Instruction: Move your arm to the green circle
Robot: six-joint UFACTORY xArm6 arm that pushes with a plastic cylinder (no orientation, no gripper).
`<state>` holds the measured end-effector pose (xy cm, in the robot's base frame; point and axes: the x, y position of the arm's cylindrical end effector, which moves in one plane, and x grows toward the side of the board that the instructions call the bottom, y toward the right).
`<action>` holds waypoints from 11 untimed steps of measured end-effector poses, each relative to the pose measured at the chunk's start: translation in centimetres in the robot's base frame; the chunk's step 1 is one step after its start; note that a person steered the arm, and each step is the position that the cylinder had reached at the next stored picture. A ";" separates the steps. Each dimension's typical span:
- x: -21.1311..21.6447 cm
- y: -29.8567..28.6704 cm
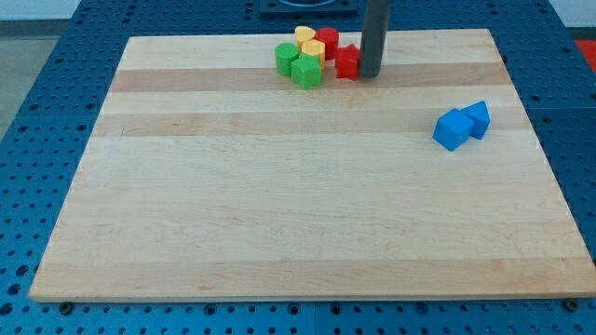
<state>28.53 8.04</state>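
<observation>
Two blue blocks (461, 126) sit on the table (279, 205)'s right. My tip (370, 76) touches a red block (347, 61); no jaws exist. Reaching step: green circle (287, 59) lies left, in the cluster.

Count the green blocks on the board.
2. The green circle sits at the left end of the cluster at the view's top; a second green block, shape unclear, touches it on its lower right. My tip is right of the cluster; none looks hidden.
</observation>
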 end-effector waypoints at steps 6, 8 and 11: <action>7.9 17.2; 11.9 14.9; 11.1 8.9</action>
